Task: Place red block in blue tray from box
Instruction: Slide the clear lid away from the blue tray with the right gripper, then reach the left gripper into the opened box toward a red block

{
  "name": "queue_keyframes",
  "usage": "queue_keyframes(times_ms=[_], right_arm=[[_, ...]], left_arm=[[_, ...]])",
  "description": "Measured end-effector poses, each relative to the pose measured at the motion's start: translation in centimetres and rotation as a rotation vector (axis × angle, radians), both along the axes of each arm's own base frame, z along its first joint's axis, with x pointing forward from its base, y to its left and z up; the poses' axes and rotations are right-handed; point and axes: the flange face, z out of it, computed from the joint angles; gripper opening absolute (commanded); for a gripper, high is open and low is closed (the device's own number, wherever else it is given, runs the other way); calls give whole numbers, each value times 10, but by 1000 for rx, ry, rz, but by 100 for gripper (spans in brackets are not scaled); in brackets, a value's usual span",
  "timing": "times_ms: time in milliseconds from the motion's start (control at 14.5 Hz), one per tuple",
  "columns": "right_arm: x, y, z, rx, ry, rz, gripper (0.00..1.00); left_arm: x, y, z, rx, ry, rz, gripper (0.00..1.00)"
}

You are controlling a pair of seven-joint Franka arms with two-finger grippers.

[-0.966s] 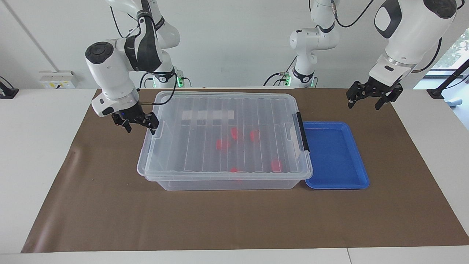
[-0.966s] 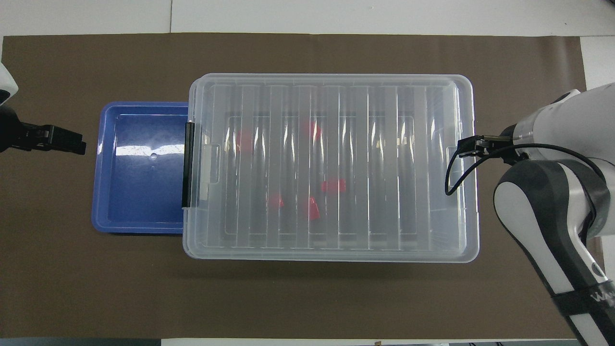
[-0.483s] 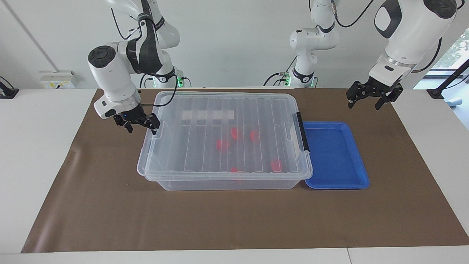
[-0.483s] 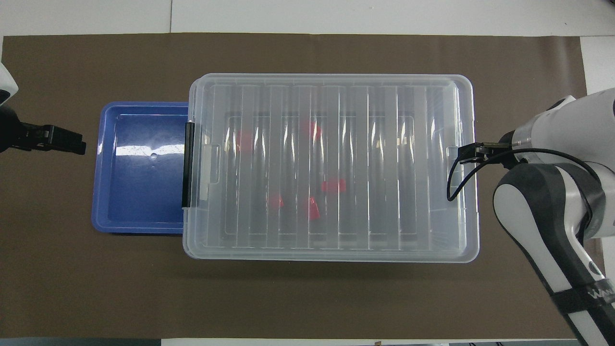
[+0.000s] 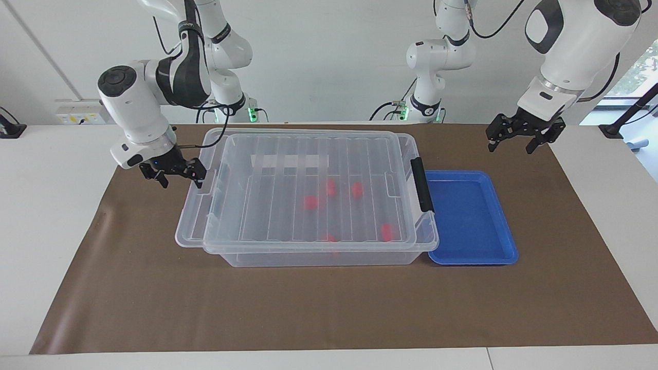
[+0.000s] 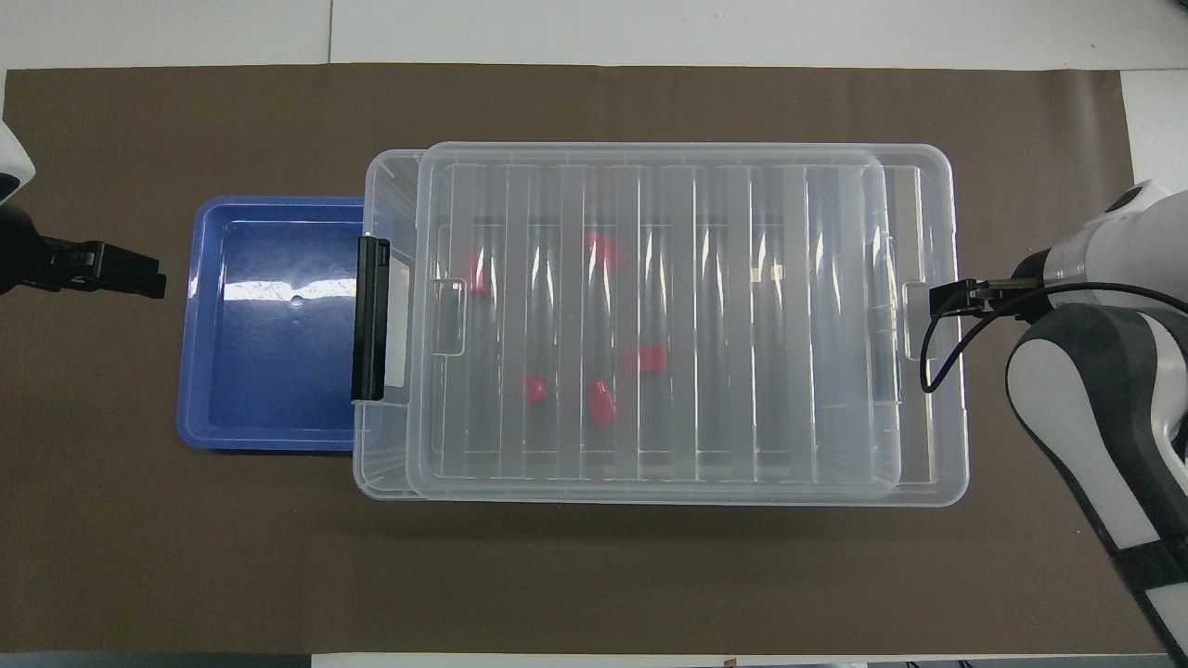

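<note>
Right tool: fingers seen spread, released, one fingertip touching the end tab of the lid, toward the right arm's end of the bench. Lid is laid offset on the box, overhanging it at that end. Box is set mid-bench. Five red blocks are seen inside the box, under the lid. Blue tray lies just beside the box's latch end. Left tool: released, raised over the bench's left side, beside the blue tray, waiting.

White wall, window corner
</note>
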Motion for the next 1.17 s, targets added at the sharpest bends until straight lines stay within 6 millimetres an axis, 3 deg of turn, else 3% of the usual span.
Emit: queue_keyframes(times_ms=[276, 621, 897, 1172], right_arm=[[-1, -27, 1, -3, -11, 56, 100], [-1, -47, 2, -8, -25, 91, 100], [-5, -78, 2, -13, -31, 129, 100], [-10, -109, 4, -23, -47, 168, 100]], left_arm=[[-1, 0, 0, 1, 7, 0, 100], [-2, 0, 2, 0, 2, 0, 100], [-2, -1, 3, 1, 2, -2, 100], [-4, -21, 3, 0, -5, -30, 100]])
